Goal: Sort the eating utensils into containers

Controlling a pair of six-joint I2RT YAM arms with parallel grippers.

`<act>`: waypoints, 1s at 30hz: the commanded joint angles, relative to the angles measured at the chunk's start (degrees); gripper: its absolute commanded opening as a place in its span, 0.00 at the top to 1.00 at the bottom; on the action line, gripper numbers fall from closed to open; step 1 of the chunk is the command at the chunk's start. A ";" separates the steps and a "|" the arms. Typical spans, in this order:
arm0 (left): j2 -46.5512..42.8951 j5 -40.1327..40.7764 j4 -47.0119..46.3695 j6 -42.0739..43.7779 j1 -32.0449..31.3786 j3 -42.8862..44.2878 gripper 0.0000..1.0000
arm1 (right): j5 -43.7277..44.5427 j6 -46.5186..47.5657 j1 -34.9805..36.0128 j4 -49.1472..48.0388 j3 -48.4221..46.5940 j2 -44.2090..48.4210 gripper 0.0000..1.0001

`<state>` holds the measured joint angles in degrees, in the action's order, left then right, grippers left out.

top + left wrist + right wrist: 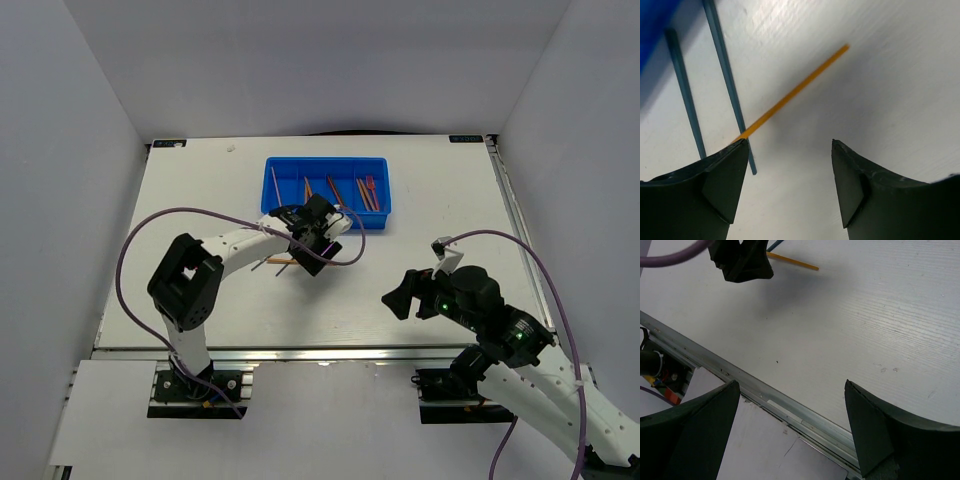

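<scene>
The bright blue tray [325, 208] stands at the back centre of the table, and several orange, red and dark utensils [340, 190] lie in its narrow containers. Just in front of it my left gripper [308, 258] hovers low over the table, open, with nothing between its fingers [790, 142]. An orange stick [795, 92] lies slantwise on the table, and its lower end passes under the left fingertip [732, 165]. Two dark blue sticks [727, 75] [685, 95] lie beside it. My right gripper [398, 297] is open and empty over the table's near edge [791, 385].
A corner of the tray [650, 20] shows at the top left of the left wrist view. The right wrist view shows the aluminium rail [790, 407] along the table's near edge, the orange stick [792, 261] and the left arm's black end [742, 260]. A purple cable [200, 212] loops over the left arm.
</scene>
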<state>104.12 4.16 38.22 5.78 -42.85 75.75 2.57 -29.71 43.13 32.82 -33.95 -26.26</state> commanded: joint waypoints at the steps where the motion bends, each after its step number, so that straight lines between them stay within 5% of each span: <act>1: -2.16 -0.46 2.74 6.25 1.28 -0.59 0.24 | -0.90 0.45 0.02 -2.76 0.12 0.95 0.11; 10: 2.66 -0.21 -2.62 11.53 -0.48 1.68 0.37 | -1.34 0.45 -0.07 -3.38 0.47 0.60 0.11; 14: 6.01 0.67 -1.13 12.41 -0.39 2.66 0.49 | -1.25 0.36 0.02 -3.29 0.56 1.30 0.11; 30: 8.29 -0.38 -1.75 13.29 -0.04 1.69 0.54 | -1.34 0.53 -0.07 -3.46 0.64 1.04 0.11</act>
<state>112.51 5.04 35.59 18.52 -43.09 76.86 1.67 -29.63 43.13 31.53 -33.78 -25.50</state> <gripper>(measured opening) 0.465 0.894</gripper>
